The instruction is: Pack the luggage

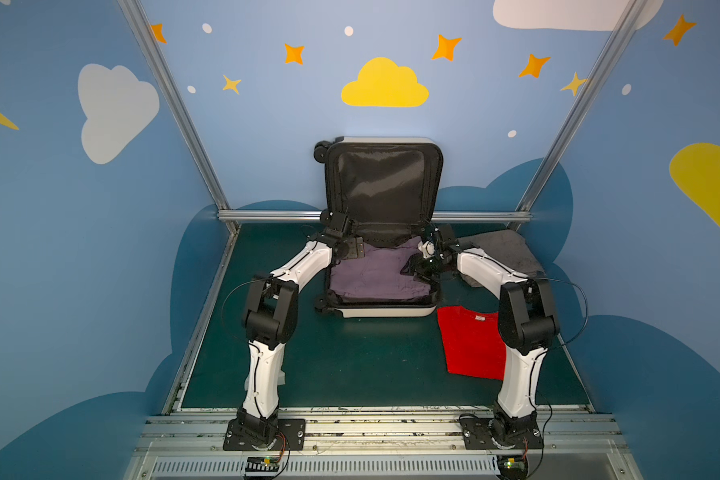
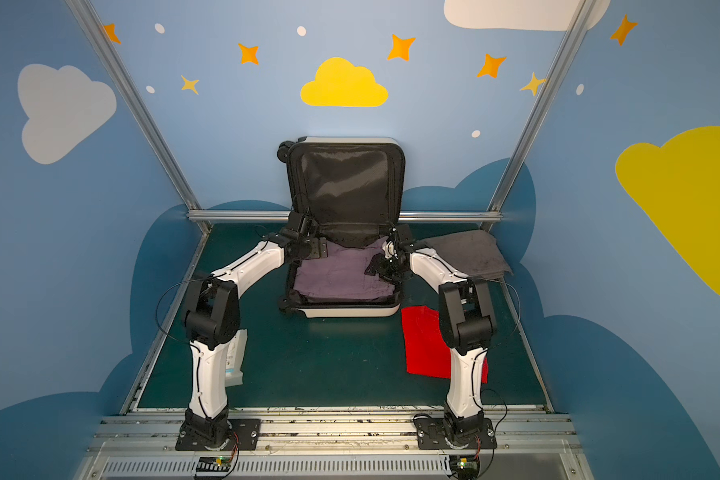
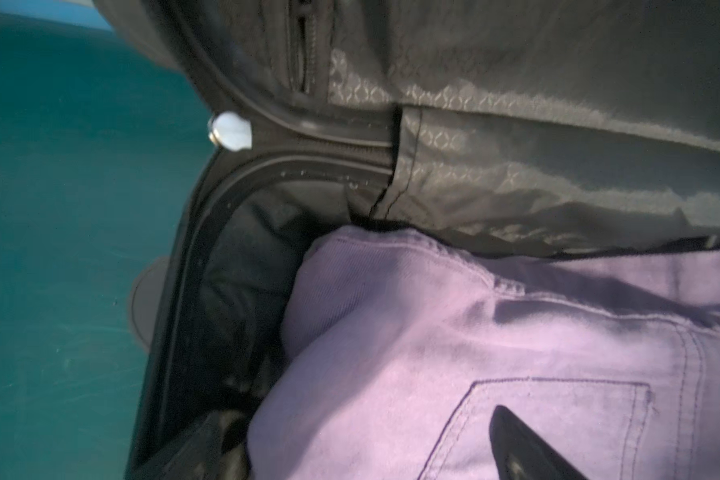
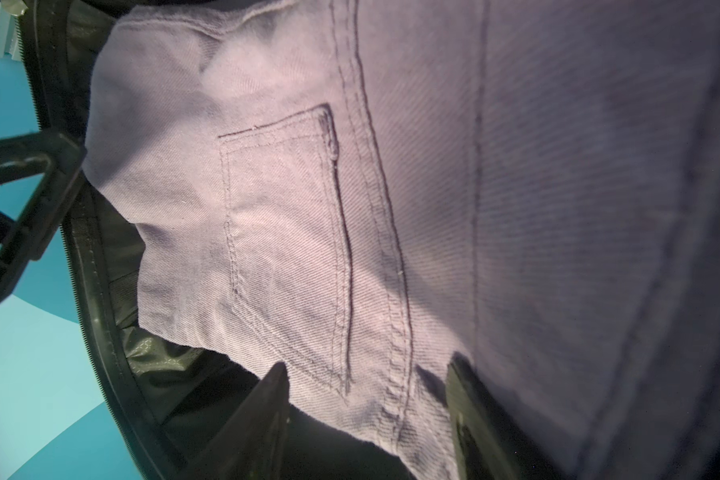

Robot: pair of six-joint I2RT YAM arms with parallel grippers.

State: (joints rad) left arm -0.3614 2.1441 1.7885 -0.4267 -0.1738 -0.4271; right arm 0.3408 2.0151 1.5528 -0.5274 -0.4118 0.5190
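The luggage (image 1: 383,311) (image 2: 346,311) lies open at the back middle of the green table, its black-lined lid (image 1: 383,183) leaning on the back wall. Folded purple trousers (image 1: 371,274) (image 2: 337,274) fill its lower half. My left gripper (image 1: 352,249) (image 2: 314,248) hangs open over the trousers' far left corner (image 3: 433,353), one fingertip (image 3: 516,436) just above a back pocket. My right gripper (image 1: 412,270) (image 2: 377,269) is open over the right side of the trousers (image 4: 391,208), and its fingers (image 4: 275,399) straddle the cloth's edge without pinching it.
A red shirt (image 1: 470,345) (image 2: 425,345) lies flat at front right of the case, partly under the right arm. A folded grey towel (image 1: 499,253) (image 2: 466,253) sits at back right. A white packet (image 2: 235,357) lies by the left arm. Blue walls enclose the table on three sides.
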